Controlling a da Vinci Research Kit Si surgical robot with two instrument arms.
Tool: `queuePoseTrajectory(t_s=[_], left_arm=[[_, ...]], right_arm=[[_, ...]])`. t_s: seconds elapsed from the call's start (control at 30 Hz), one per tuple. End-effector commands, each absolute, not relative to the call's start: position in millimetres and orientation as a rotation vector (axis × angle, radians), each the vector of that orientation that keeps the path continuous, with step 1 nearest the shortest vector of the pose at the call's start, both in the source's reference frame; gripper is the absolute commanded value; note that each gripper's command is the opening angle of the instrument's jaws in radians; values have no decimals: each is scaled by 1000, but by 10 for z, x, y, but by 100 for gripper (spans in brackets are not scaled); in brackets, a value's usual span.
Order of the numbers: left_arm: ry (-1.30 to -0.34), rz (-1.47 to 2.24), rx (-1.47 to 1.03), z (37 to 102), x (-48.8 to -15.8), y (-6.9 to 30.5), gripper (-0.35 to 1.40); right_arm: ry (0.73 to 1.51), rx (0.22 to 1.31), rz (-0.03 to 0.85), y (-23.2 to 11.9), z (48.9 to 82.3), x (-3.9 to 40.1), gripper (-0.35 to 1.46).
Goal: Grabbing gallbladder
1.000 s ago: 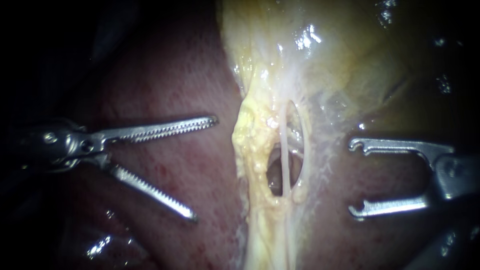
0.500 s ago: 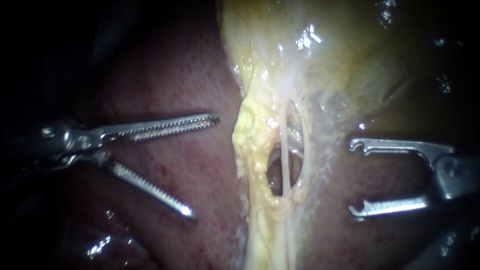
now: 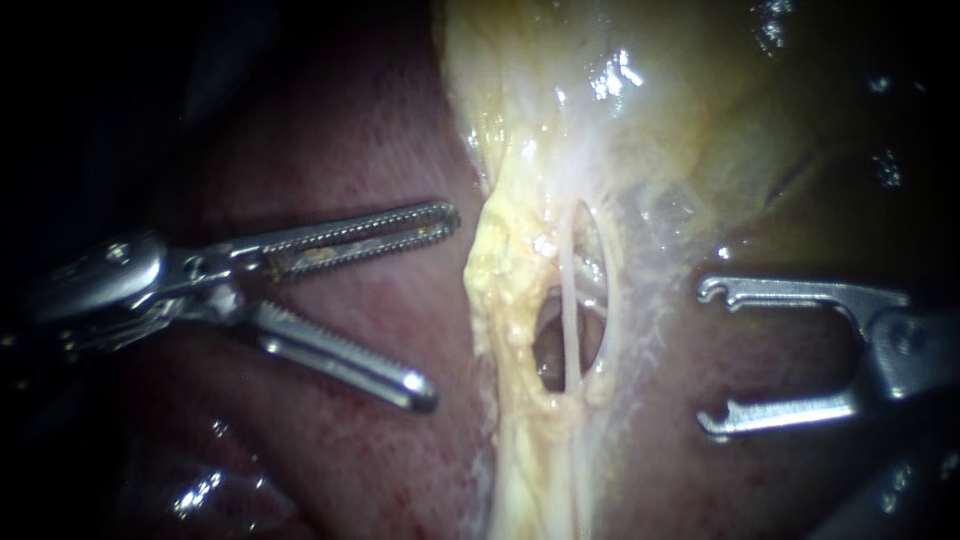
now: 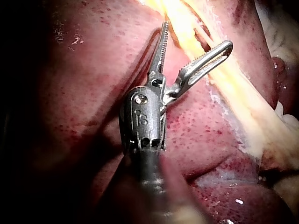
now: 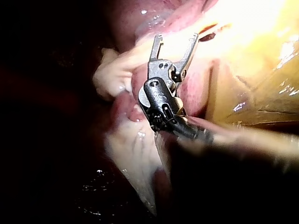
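1. The gallbladder (image 3: 720,90) fills the upper right of the endoscope view. It is yellow-green, wet and shining.
2. From it a yellow fatty band (image 3: 510,300) runs down across the red liver (image 3: 350,130). In the band there is an oval hole (image 3: 548,350), and a thin pale tube (image 3: 570,300) crosses it.
3. The left instrument (image 3: 438,300) has its toothed jaws wide apart, and they hold nothing. They lie over the liver, and the upper jaw tip is just beside the band's edge, about level with the lower end of the gallbladder.
4. The right instrument (image 3: 711,354) also has its jaws apart. They are hooked at the tips, empty, and on the other side of the band.
5. The left wrist view shows one jaw of the left instrument (image 4: 196,35) reaching over the band. I cannot tell if it touches.
6. The right wrist view shows pale folded tissue (image 5: 110,74) beside the right instrument (image 5: 176,37), which the endoscope does not show.
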State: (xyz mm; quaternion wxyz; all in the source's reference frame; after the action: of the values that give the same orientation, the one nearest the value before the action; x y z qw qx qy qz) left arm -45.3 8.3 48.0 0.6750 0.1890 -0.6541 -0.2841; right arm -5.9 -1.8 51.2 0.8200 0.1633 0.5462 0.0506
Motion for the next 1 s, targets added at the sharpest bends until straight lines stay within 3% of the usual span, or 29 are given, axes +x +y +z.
queuePoseTrajectory(t_s=[0.03, 1.0], left_arm=[[-1467, -650, 430, 480, -454, 83, 91], [-1325, -972, 546, 488, -467, 89, 26]], right_arm=[[1163, 348, 108, -18, 512, -59, 57], [1163, 351, 112, -19, 511, -59, 57]])
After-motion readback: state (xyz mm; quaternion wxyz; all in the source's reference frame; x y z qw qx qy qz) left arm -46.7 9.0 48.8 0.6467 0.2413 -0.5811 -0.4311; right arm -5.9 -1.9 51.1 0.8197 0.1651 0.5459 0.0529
